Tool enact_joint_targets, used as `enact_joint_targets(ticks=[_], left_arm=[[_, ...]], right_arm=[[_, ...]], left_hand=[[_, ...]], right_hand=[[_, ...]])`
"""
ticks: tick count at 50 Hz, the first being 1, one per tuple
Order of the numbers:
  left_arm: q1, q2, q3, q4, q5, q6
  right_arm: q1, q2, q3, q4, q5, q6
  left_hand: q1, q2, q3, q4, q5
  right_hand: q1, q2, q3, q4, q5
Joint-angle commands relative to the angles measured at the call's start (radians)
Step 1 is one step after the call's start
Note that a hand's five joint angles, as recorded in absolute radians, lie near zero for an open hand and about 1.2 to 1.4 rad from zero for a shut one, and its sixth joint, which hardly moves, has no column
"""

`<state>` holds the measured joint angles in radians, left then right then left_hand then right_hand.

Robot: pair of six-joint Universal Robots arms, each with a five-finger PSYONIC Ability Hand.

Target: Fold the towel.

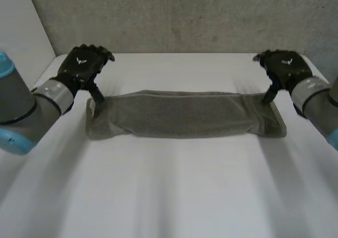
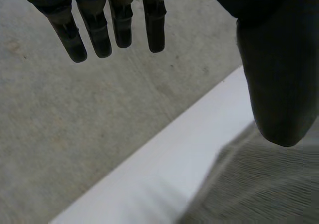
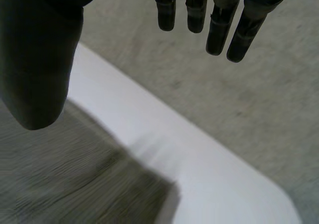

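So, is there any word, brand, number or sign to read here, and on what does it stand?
No text can be read.
On the left hand, a small white mark on its back: too small to read.
On the right hand, a similar white mark: too small to read.
The towel and the table bear no print.

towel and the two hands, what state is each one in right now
towel: lying on the table as a long narrow band, apparently folded lengthwise
left hand: open, fingers straight, thumb tip in the air above the towel's far corner on its side
right hand: open, fingers straight, thumb tip in the air above the far corner of the other end
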<state>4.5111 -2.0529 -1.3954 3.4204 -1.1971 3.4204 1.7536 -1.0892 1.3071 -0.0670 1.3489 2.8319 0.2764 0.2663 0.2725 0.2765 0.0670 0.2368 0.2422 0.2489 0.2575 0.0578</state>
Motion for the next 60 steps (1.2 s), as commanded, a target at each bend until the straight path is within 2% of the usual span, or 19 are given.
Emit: enact_joint_targets(ticks=[1, 5, 8, 11, 17, 22, 25, 28, 31, 37, 39, 42, 44, 51, 60], left_arm=[[-0.013, 0.057, -0.235, 0.007, -0.048, 0.010], [-0.020, 0.040, -0.267, 0.008, -0.090, 0.011], [-0.023, -0.004, -0.270, 0.013, -0.130, 0.013], [-0.027, -0.056, -0.258, 0.014, -0.160, 0.005], [-0.033, -0.095, -0.244, 0.033, -0.171, 0.007], [-0.040, -0.110, -0.235, 0.048, -0.171, 0.007], [-0.040, -0.124, -0.234, 0.062, -0.170, 0.008], [-0.040, -0.144, -0.228, 0.094, -0.177, 0.010], [-0.040, -0.151, -0.226, 0.102, -0.185, 0.010], [-0.040, -0.179, -0.211, 0.112, -0.219, 0.014], [-0.040, -0.184, -0.208, 0.114, -0.225, 0.017], [-0.038, -0.194, -0.195, 0.114, -0.233, 0.022], [-0.038, -0.201, -0.186, 0.114, -0.236, 0.023], [-0.033, -0.211, -0.169, 0.114, -0.246, 0.026], [-0.021, -0.190, -0.191, 0.112, -0.252, 0.025]], right_arm=[[-0.023, -0.026, 0.196, -0.010, -0.025, -0.043], [-0.048, -0.011, 0.244, -0.051, -0.024, -0.092], [-0.083, 0.035, 0.274, -0.123, -0.020, -0.163], [-0.089, 0.049, 0.274, -0.132, -0.022, -0.170], [-0.094, 0.115, 0.256, -0.162, -0.014, -0.183], [-0.095, 0.150, 0.248, -0.211, -0.013, -0.181], [-0.101, 0.166, 0.247, -0.251, -0.011, -0.180], [-0.103, 0.184, 0.236, -0.280, -0.010, -0.178], [-0.106, 0.186, 0.232, -0.281, -0.010, -0.180], [-0.121, 0.190, 0.225, -0.281, -0.010, -0.180], [-0.137, 0.190, 0.221, -0.281, -0.011, -0.181], [-0.141, 0.190, 0.218, -0.281, -0.014, -0.181], [-0.149, 0.199, 0.201, -0.281, -0.022, -0.187], [-0.190, 0.204, 0.184, -0.277, -0.022, -0.218], [-0.324, 0.187, 0.129, -0.238, -0.017, -0.324]], left_hand=[[0.002, 0.012, 0.005, 0.001, 0.036], [0.008, 0.018, 0.011, 0.007, 0.042], [0.010, 0.021, 0.014, 0.010, 0.045], [0.010, 0.021, 0.014, 0.010, 0.045], [0.010, 0.021, 0.014, 0.010, 0.045], [0.019, 0.029, 0.023, 0.019, 0.054], [0.052, 0.062, 0.055, 0.051, 0.087], [0.078, 0.088, 0.082, 0.078, 0.113], [0.093, 0.103, 0.097, 0.093, 0.128], [0.099, 0.109, 0.102, 0.098, 0.133], [0.099, 0.109, 0.102, 0.098, 0.133], [0.101, 0.112, 0.105, 0.101, 0.136], [0.101, 0.112, 0.105, 0.101, 0.136], [0.099, 0.109, 0.102, 0.098, 0.134], [0.099, 0.109, 0.102, 0.098, 0.133]], right_hand=[[-0.062, -0.068, -0.074, -0.083, -0.058], [-0.062, -0.068, -0.074, -0.083, -0.058], [0.030, 0.025, 0.018, 0.009, 0.034], [0.054, 0.048, 0.042, 0.033, 0.058], [0.086, 0.081, 0.074, 0.065, 0.090], [0.200, 0.195, 0.188, 0.180, 0.205], [0.300, 0.295, 0.288, 0.280, 0.305], [0.540, 0.535, 0.528, 0.520, 0.545], [0.672, 0.667, 0.660, 0.652, 0.677], [0.820, 0.814, 0.808, 0.799, 0.824], [0.946, 0.940, 0.933, 0.925, 0.950], [1.008, 1.002, 0.996, 0.987, 1.012], [1.159, 1.154, 1.147, 1.138, 1.164], [1.159, 1.154, 1.147, 1.139, 1.164], [1.159, 1.154, 1.147, 1.139, 1.164]])
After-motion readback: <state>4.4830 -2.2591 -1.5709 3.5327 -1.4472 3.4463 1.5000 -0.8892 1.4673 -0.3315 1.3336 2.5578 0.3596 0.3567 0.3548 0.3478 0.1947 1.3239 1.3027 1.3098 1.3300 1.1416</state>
